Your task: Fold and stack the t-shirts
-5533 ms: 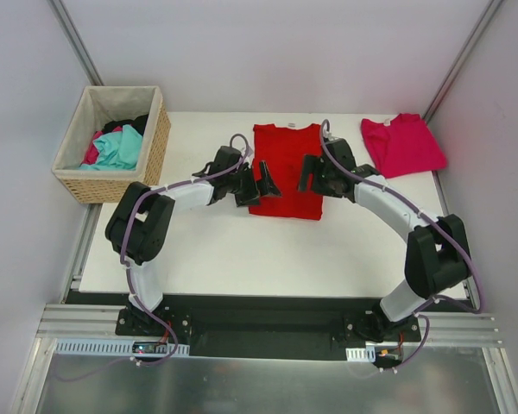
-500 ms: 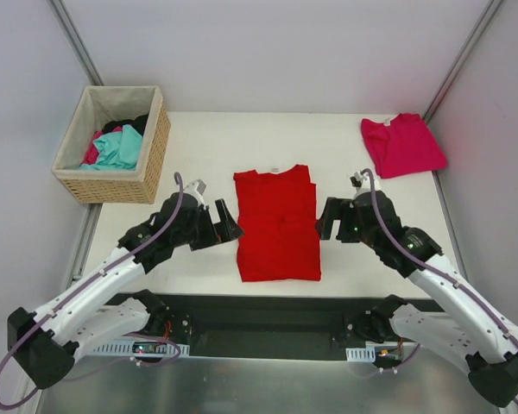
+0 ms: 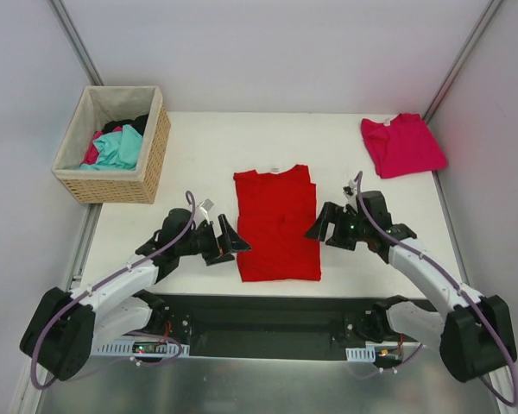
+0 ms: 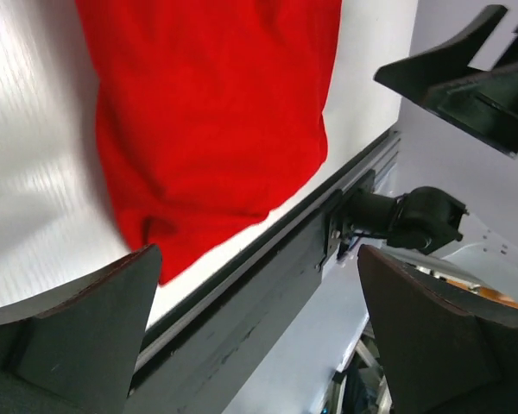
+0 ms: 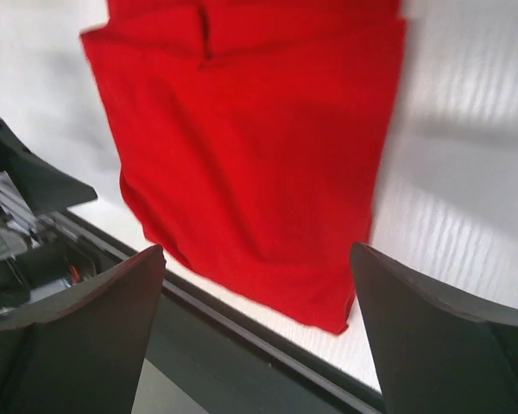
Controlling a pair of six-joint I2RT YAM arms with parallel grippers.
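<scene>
The red t-shirt [image 3: 277,222] lies flat on the white table, sleeves folded in, a long rectangle reaching the near edge. It also shows in the left wrist view [image 4: 211,121] and the right wrist view [image 5: 250,147]. My left gripper [image 3: 230,243] is open and empty just left of the shirt's lower left edge. My right gripper [image 3: 322,228] is open and empty just right of its right edge. The magenta-pink t-shirt [image 3: 401,144] lies folded at the back right corner.
A wicker basket [image 3: 112,143] with teal, pink and dark clothes stands at the back left. The table's black front rail [image 3: 268,306] runs right below the red shirt's hem. Grey walls enclose both sides.
Since 5.5 s ago the red shirt has been pulled from the back towards the near edge. In the last half second both grippers dropped slightly nearer and closer to the shirt's sides.
</scene>
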